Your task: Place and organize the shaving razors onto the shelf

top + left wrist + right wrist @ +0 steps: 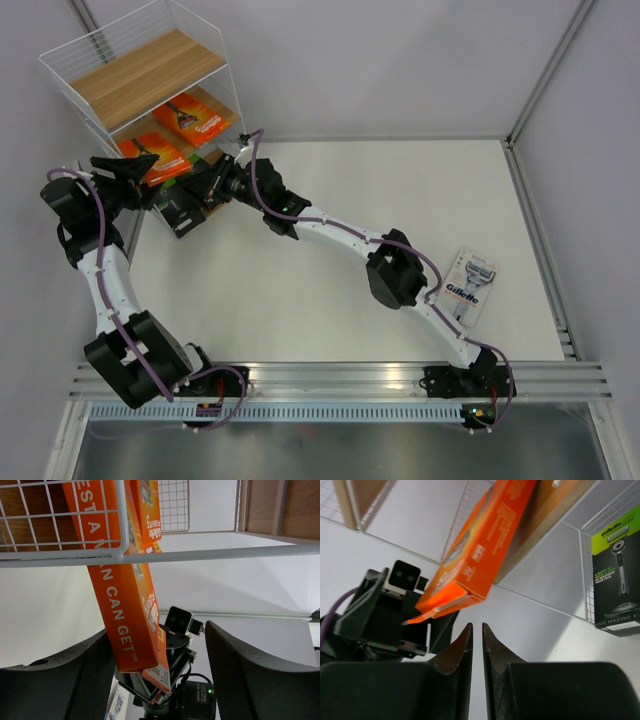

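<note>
The shelf [150, 70] stands at the table's far left corner. Two orange razor packs [195, 115] [155, 157] lie on its middle tier. The nearer one juts over the front edge. My left gripper [148, 182] is open. In the left wrist view that orange pack [125, 605] hangs down past the wire rail [200, 555], between my wide-apart fingers [240, 675] and close to the left one. My right gripper [205, 182] is shut and empty just below the same pack [480, 545]. A black pack with lime-green end [615, 575] stands in a lower tier. The white-and-blue Gillette pack [470, 285] lies on the table at the right.
The two grippers face each other closely at the shelf's front. The right wrist's camera [177, 622] shows in the left wrist view. Grey walls close in the table's back and sides. A metal rail [340, 375] runs along the near edge.
</note>
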Controlling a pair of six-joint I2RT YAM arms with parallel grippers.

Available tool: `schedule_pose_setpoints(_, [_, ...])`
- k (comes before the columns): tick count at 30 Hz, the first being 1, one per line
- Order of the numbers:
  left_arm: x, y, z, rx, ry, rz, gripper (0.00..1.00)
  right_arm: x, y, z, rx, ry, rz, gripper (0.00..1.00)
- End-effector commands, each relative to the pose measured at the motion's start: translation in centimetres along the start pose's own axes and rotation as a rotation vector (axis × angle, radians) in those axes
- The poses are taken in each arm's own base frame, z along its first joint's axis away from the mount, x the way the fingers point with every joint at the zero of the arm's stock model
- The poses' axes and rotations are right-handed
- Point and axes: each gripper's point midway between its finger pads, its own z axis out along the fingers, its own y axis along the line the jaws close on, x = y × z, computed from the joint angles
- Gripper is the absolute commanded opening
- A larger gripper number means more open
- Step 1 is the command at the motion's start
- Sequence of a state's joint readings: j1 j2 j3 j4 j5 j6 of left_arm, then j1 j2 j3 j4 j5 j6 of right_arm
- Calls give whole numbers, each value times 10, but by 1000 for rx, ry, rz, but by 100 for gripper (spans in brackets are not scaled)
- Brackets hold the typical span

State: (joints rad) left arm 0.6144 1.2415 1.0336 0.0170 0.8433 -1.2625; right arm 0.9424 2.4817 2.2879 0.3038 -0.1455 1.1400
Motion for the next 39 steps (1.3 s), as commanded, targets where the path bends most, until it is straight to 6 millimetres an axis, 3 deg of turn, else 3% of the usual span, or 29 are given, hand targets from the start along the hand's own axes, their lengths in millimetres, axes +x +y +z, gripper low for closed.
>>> schedule_pose_setpoints(1, [-2,-1,0,19,3,47,74,8,16,11,-29,-33,-8,18])
schedule_pose_setpoints(2, [-2,-1,0,20,6,51,74,5,24,12,-46,-48,-13,18])
schedule_pose_setpoints(4, [0,2,0,17,14,54,74,4,17,16,-40,-72,-15,18])
schedule_pose_setpoints(14, [-5,8,5,23,36,68,74,-15,27,17,-34,-135,-106,18])
schedule_pose_setpoints(18, [-4,6,4,28,39,106,76,-12,15,22,-26,-135,-117,0])
schedule_pose_setpoints(23, [-6,-1,3,39,47,166,78,-14,22,27,-96,-157,-131,1])
schedule_pose_setpoints(34, [24,2,-10,59,127,184,83,-5,-18,32,-37,-151,-175,1])
schedule_pose_setpoints(39, [32,12,-17,12,121,195,85,-11,-4,31,-59,-164,-204,1])
